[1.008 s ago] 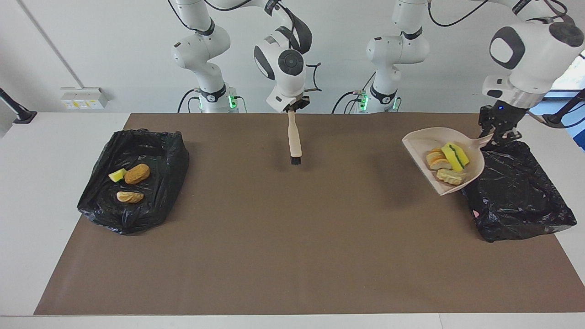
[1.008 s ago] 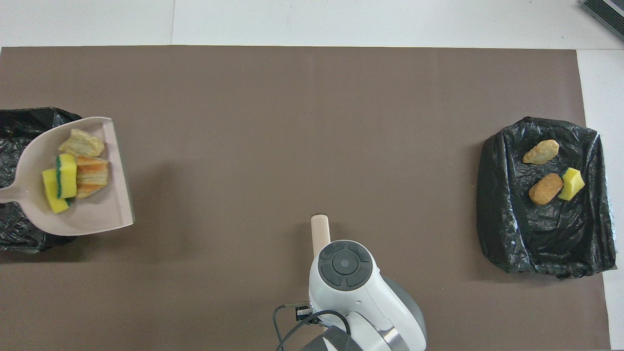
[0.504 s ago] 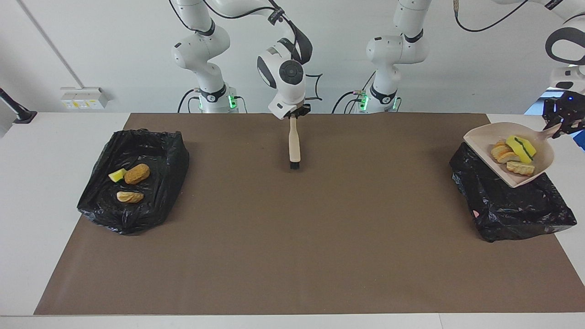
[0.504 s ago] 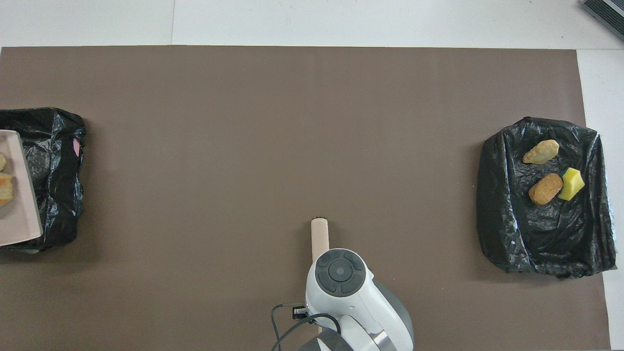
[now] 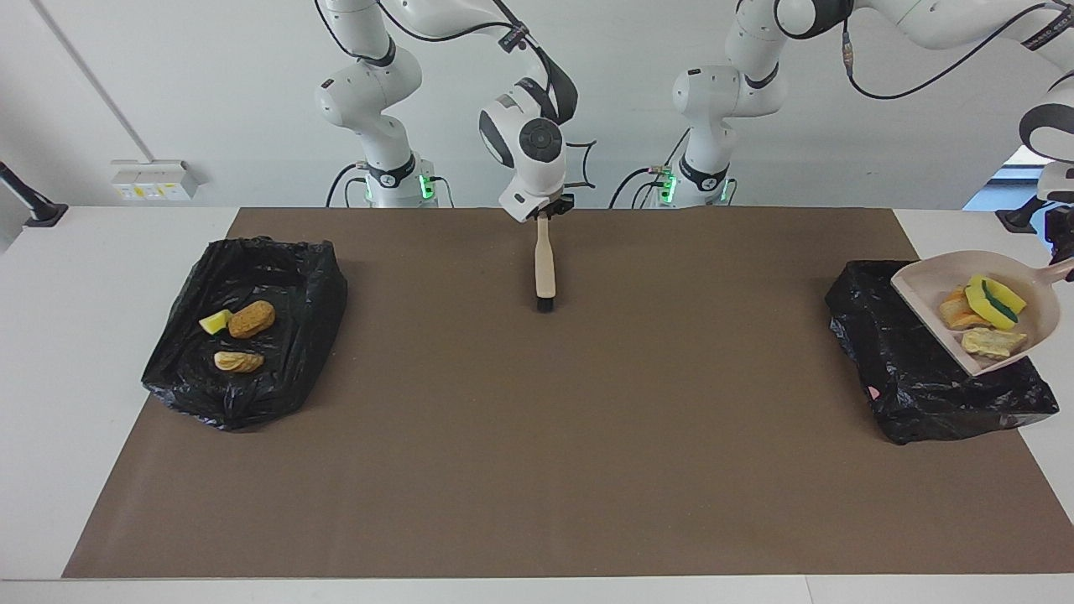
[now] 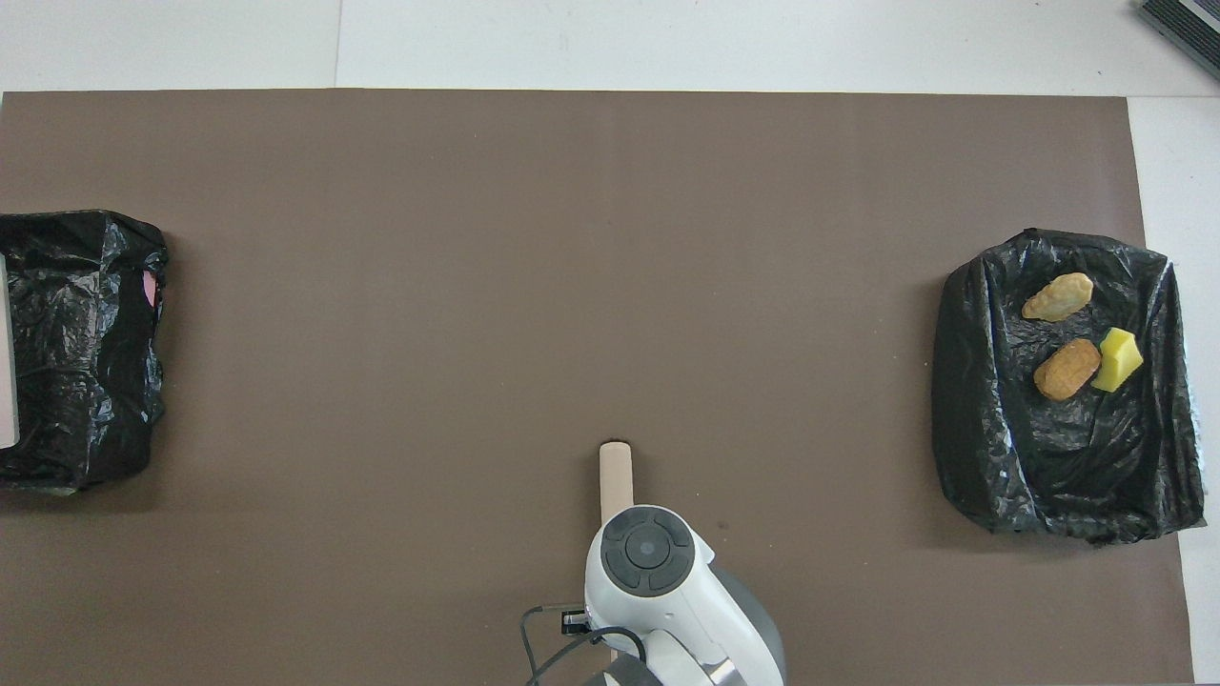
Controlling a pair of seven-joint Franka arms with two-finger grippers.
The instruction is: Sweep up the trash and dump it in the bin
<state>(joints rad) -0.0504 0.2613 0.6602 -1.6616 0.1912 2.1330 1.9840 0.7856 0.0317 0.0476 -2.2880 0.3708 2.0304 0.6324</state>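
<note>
Here, the table (image 5: pixel 537 470) carried a brown mat with two black bag-lined bins, one at the left arm's end (image 5: pixel 914 377) and one at the right arm's end (image 5: pixel 277 277). The dustpan (image 5: pixel 923 295) hung over the left-end bin, held by its handle; the left gripper (image 5: pixel 1064 252) sat at the picture's edge, its fingers impossible to make out. The brush (image 5: pixel 544 264) hung bristles-down by the robots' edge, the right gripper's (image 5: pixel 544 211) fingers clamped on its handle. Trash scraps (image 5: pixel 983 315) lay in the dustpan; three more scraps (image 5: pixel 239 331) lay in the right-end bin.
</note>
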